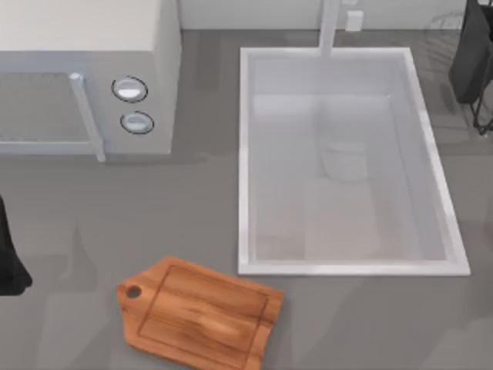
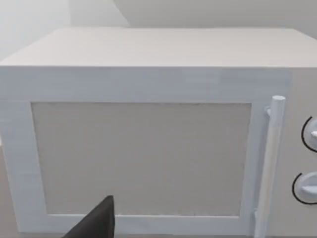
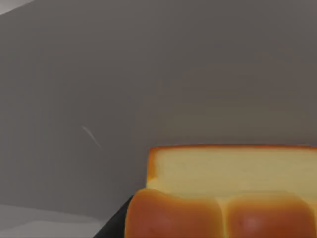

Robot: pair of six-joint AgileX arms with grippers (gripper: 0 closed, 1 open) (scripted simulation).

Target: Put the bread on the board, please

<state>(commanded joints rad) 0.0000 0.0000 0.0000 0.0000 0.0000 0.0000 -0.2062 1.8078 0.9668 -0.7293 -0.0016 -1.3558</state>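
bread close up against right wrist camera, apparently carried, grip itself cannot tell | board bare at lower centre of top view, just below sink rim | right arm out of top view | left hand facing microwave, state cannot tell | placing still ahead; open grey tabletop around board

My left arm is sitting at the left edge of the table, a dark mass reaching in just past the rim, about level with the near end of the table. A dark finger of its gripper is poking into the left wrist view. My right arm is out of the top view.
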